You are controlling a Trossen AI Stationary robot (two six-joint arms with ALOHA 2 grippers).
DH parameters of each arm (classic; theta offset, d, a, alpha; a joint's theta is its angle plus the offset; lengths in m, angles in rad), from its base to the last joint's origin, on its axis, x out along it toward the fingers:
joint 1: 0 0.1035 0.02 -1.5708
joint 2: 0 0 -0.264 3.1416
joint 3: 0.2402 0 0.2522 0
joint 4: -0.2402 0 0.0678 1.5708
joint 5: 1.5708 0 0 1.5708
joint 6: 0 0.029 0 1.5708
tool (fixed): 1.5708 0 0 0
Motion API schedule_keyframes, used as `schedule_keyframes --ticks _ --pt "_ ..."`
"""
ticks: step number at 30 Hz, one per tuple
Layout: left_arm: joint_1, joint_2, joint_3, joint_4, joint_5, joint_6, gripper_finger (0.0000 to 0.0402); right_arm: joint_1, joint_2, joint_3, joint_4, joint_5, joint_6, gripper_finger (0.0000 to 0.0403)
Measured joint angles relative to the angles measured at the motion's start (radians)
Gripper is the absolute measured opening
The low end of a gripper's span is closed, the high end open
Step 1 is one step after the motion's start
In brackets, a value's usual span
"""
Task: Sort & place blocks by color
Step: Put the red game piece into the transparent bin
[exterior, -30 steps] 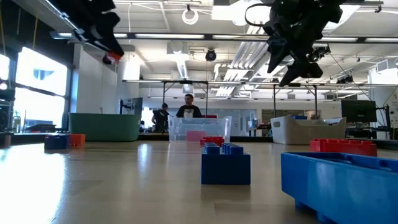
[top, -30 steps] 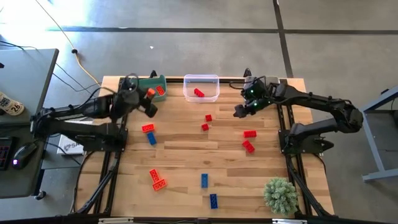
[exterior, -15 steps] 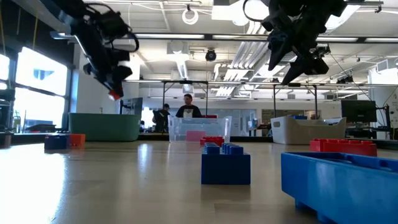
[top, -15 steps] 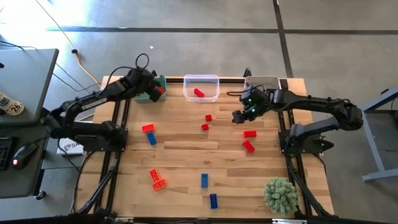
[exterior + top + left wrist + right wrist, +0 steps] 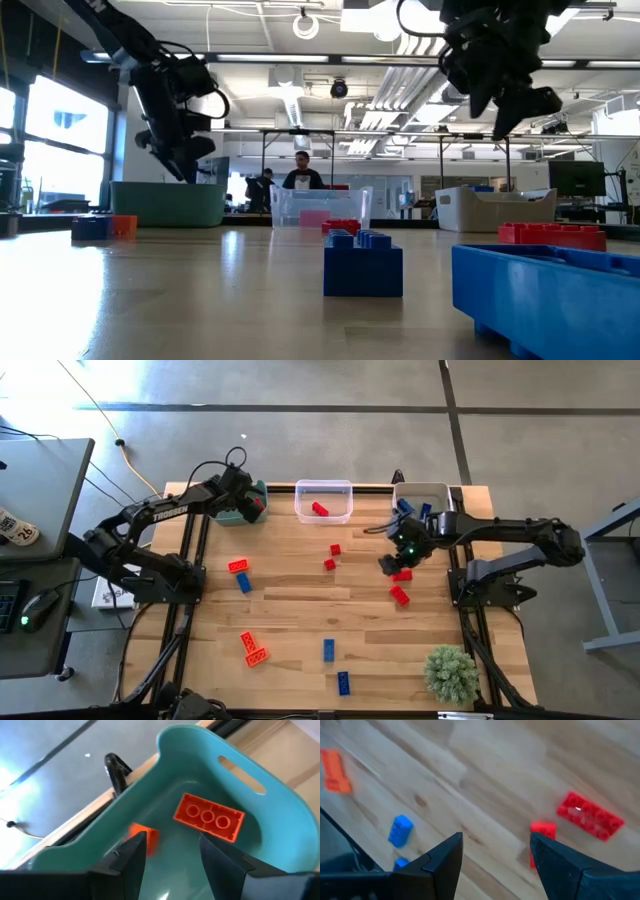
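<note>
Left hand (image 5: 167, 851), spread, hung over the green plastic bin (image 5: 260, 800); right hand (image 5: 495, 854), spread and empty, risked nudging the small red studded brick (image 5: 542, 830) aside.

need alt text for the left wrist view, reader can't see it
The left gripper hangs with fingers apart over the inside of a green bin. An oblong orange block lies flat on the bin's floor, and a smaller, blurred orange block shows beside one finger.
</note>
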Motion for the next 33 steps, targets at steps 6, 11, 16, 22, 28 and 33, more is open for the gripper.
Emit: schedule_keyframes --ticks 6,11,16,22,28,33 --pt "-0.002 -0.012 0.014 -0.005 0.028 -0.066 0.0172 0.085 0.0 0.0 -0.054 0.027 0.011 0.0225" --pt "-0.022 -0.015 0.083 -0.049 0.12 -0.14 0.0172 0.153 0.0 0.0 -0.062 0.078 0.051 0.0236" --pt "-0.079 -0.016 0.155 -0.078 0.247 -0.191 0.0173 0.2 0.014 0.0 -0.125 0.132 0.078 0.0243" --pt "-0.192 -0.016 0.208 -0.079 0.314 -0.284 0.0173 0.239 0.06 -0.02 -0.151 0.143 0.062 0.0243" --pt "-0.324 -0.016 0.24 -0.099 0.323 -0.36 0.0173 0.265 0.076 -0.153 -0.021 0.126 0.104 0.0243" --pt "-0.42 -0.017 0.245 -0.102 0.303 -0.407 0.0173 0.266 0.076 -0.225 0.009 0.141 0.106 0.0243"
